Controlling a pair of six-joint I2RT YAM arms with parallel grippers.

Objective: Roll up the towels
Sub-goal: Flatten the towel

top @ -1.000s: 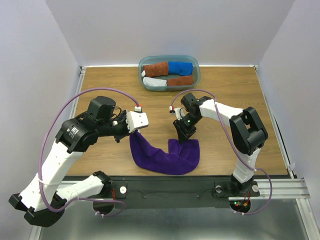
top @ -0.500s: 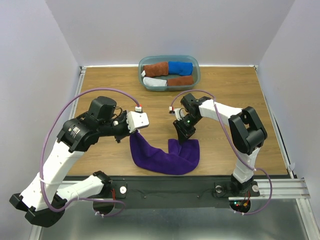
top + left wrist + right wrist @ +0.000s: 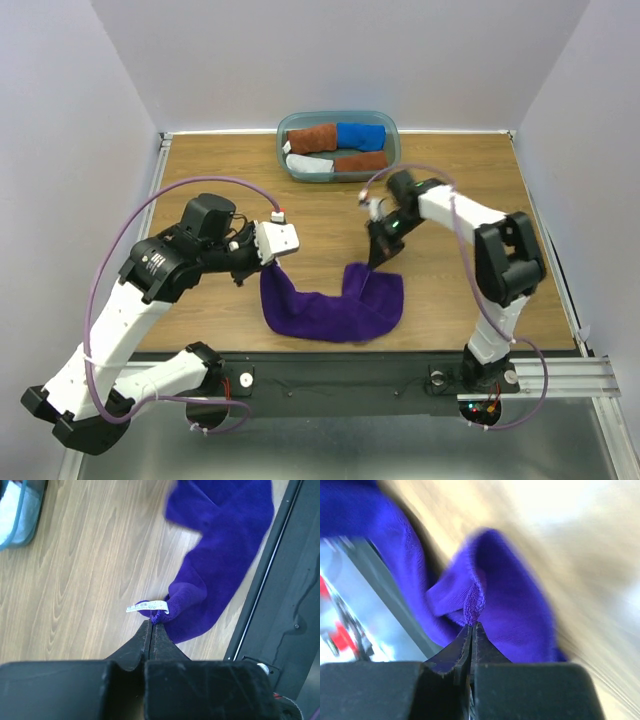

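Observation:
A deep purple towel (image 3: 330,308) sags near the table's front edge, both top corners lifted. My left gripper (image 3: 272,262) is shut on its left corner, by the small white tag (image 3: 146,607). The purple towel (image 3: 220,550) hangs away from those jaws toward the black front rail. My right gripper (image 3: 377,262) is shut on the right corner, where a pinched fold of the purple towel (image 3: 474,602) sticks up from between the jaw tips (image 3: 472,625). Rolled rust-brown, blue and pale grey towels (image 3: 337,148) lie in the tub at the back.
The teal-grey plastic tub (image 3: 391,136) stands at the back centre of the wooden table (image 3: 200,170). A black rail (image 3: 340,365) runs along the front edge just below the towel. White walls close in the left, right and back sides.
My right gripper closed on the towel's right corner and moved right and back, lifting and stretching that corner. The left gripper kept its hold and barely moved.

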